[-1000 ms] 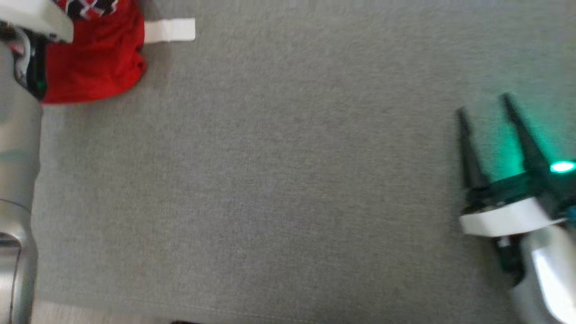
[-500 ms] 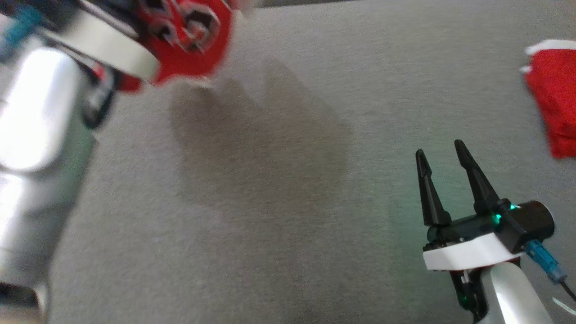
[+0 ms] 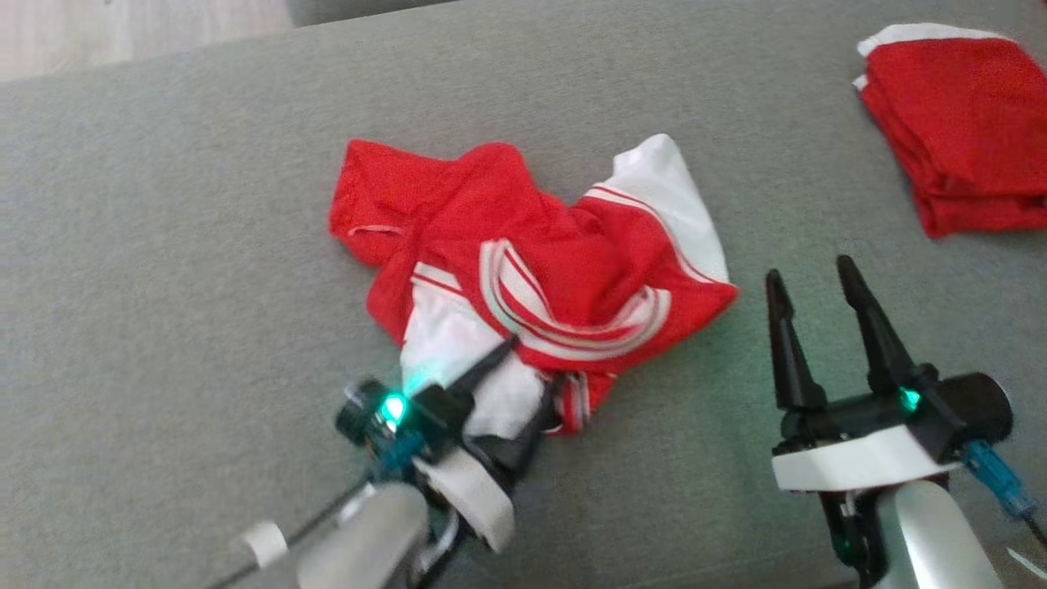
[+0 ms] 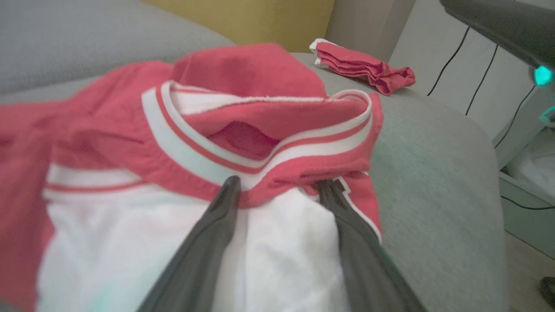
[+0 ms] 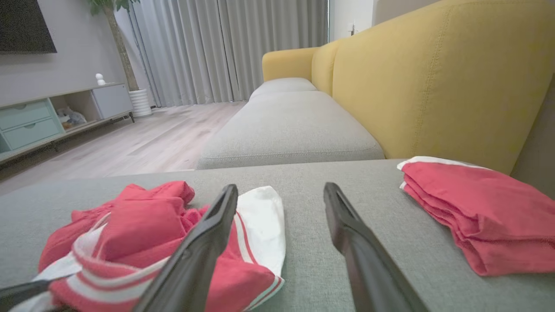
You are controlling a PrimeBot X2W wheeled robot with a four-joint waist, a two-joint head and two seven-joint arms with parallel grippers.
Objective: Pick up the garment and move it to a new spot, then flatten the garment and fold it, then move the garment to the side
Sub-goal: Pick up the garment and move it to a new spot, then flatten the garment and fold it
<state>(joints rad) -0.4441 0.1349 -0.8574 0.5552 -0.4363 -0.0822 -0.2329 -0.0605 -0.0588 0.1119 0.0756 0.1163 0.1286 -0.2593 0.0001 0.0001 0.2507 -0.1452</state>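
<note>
Garment: a red and white jersey (image 3: 532, 270) lies crumpled in a heap near the middle of the grey sofa cushion (image 3: 204, 245). Its striped collar band (image 3: 572, 327) is turned up on top.
Left end effector: the left end effector (image 3: 533, 360) sits at the near edge of the heap with its jaws spread wide. A white fold lies loosely between the fingers (image 4: 208, 242), and nothing looks pinched.
Right end effector: the right end effector (image 3: 808, 272) is wide open and empty, over bare cushion just right of the jersey.
Handling: the jersey is probably light, soft and limp. It will sag and bunch from any single hold, and thin layers may slip out of a shallow pinch.
Where to hold: the hem corners or shoulder seams look best, one for each arm, so the cloth can be drawn out flat. The collar band is thicker and easier to catch, but it would not spread the body.
Surface: the woven upholstery has a slight give and should drag on sliding cloth.
Neighbour: a folded red pile (image 3: 957, 123) sits at the far right, well apart.
Room: a living room with a yellow sofa back (image 5: 433, 78), grey curtains (image 5: 225, 47), a pale wooden floor (image 5: 143, 143) and a low cabinet (image 5: 43, 117).
</note>
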